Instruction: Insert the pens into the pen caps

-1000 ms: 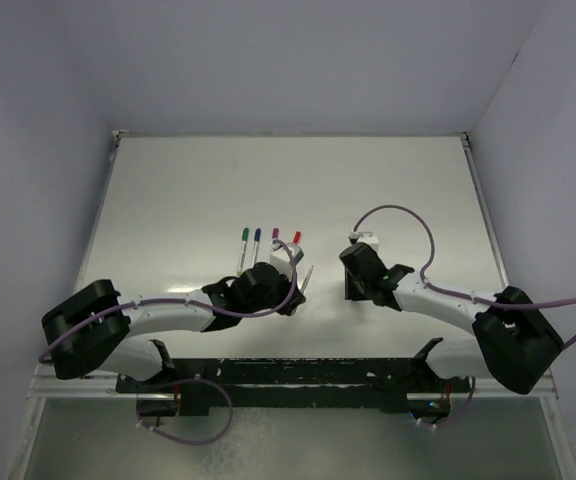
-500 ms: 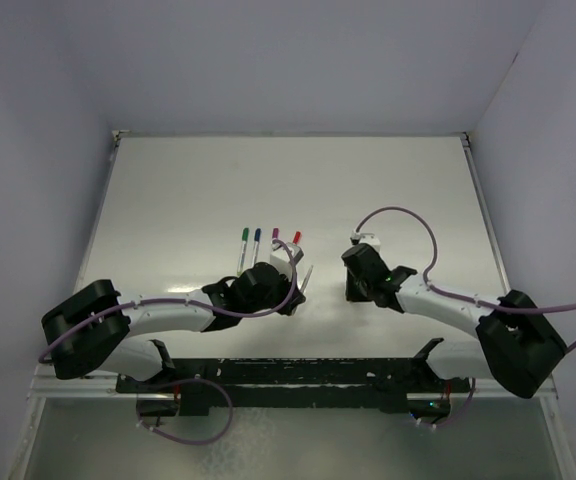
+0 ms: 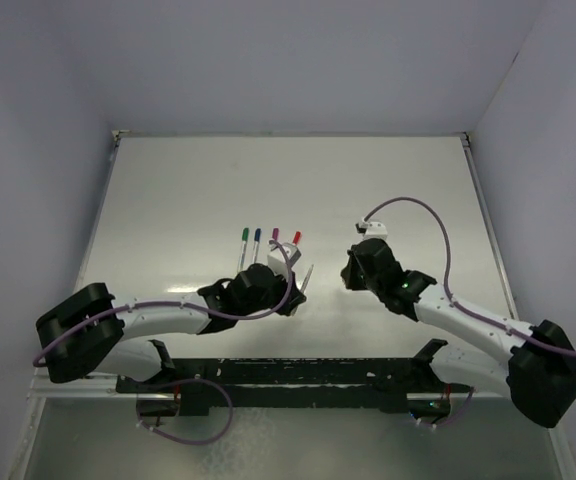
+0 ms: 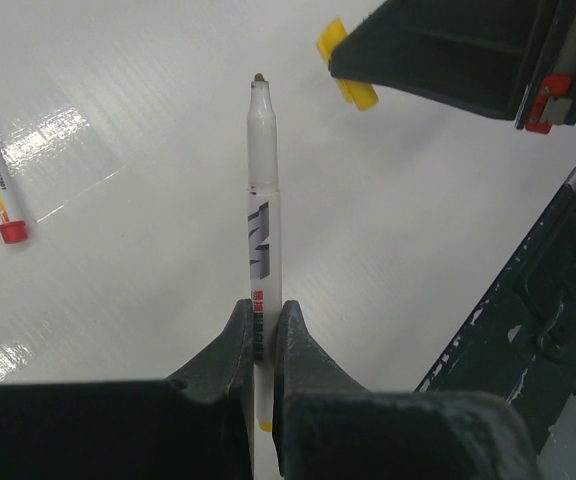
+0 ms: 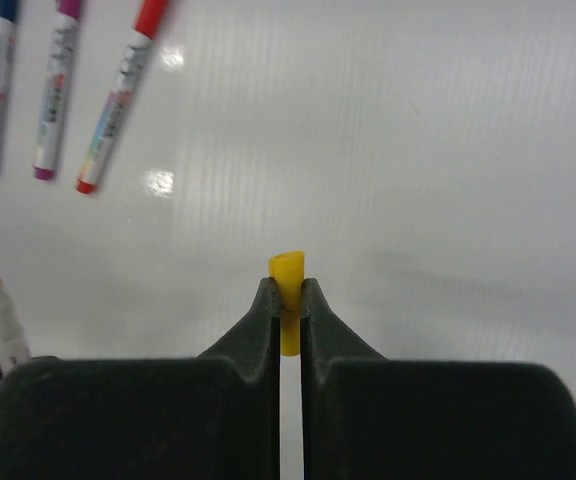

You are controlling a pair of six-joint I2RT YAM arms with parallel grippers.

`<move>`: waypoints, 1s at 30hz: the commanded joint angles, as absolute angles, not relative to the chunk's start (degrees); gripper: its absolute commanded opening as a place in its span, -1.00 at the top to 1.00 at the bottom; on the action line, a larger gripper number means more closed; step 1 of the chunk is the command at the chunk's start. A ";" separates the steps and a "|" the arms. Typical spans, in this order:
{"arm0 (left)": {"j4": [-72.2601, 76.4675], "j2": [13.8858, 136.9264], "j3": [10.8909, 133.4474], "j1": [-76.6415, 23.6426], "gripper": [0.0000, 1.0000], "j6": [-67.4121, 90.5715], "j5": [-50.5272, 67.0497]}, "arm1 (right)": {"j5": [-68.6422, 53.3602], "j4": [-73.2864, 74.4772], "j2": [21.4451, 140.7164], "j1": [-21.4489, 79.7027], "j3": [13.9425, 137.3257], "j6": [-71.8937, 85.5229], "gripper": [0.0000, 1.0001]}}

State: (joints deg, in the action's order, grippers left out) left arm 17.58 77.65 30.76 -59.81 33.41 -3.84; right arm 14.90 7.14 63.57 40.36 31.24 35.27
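Note:
My left gripper point(image 4: 260, 325) is shut on a white-grey pen point(image 4: 262, 190). Its uncapped brown tip points away from the wrist toward the right gripper. In the top view this pen point(image 3: 307, 277) juts out of the left gripper point(image 3: 296, 288) near the table's front middle. My right gripper point(image 5: 287, 300) is shut on a small yellow pen cap point(image 5: 286, 275), which sticks out past the fingertips. From the left wrist, the yellow cap point(image 4: 348, 78) hangs just right of and beyond the pen tip. The right gripper point(image 3: 347, 276) stands a short gap right of the pen.
Several capped pens lie side by side behind the left gripper, with a green cap point(image 3: 243, 232), a blue cap point(image 3: 257, 233), a magenta cap point(image 3: 275, 233) and a red cap point(image 3: 297, 237). The black frame rail point(image 3: 298, 375) runs along the near edge.
The right gripper has shut on the yellow cap and risen slightly with it, and its arm has swung out to the right. The left gripper keeps the pen almost still.

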 commanded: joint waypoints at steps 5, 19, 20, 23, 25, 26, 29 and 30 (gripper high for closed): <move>33.47 74.25 25.88 -60.61 1.00 36.21 -0.07 | 15.38 -16.93 55.73 40.30 26.55 32.62 1.00; 44.51 78.74 27.44 -60.84 1.00 39.11 1.93 | 12.69 -47.51 54.54 40.26 19.06 33.75 1.00; 44.60 78.87 27.57 -60.82 1.00 39.31 2.01 | 12.32 -48.01 54.66 40.31 19.14 33.79 1.00; 45.37 79.42 27.88 -60.81 1.00 39.59 2.41 | 11.12 -49.24 54.75 40.32 18.96 34.83 1.00; 45.73 79.75 27.93 -60.83 1.00 39.73 2.46 | 10.38 -49.92 54.82 40.29 18.70 35.70 1.00; 45.89 79.86 28.02 -60.79 1.00 39.74 2.39 | 10.03 -50.14 54.84 40.27 18.52 36.23 1.00; 46.26 80.16 27.96 -60.77 1.00 39.89 2.03 | 8.37 -51.49 54.84 40.25 17.75 37.41 1.00; 46.45 80.16 28.03 -60.81 1.00 39.85 1.84 | 7.89 -51.67 54.84 40.33 17.53 37.67 1.00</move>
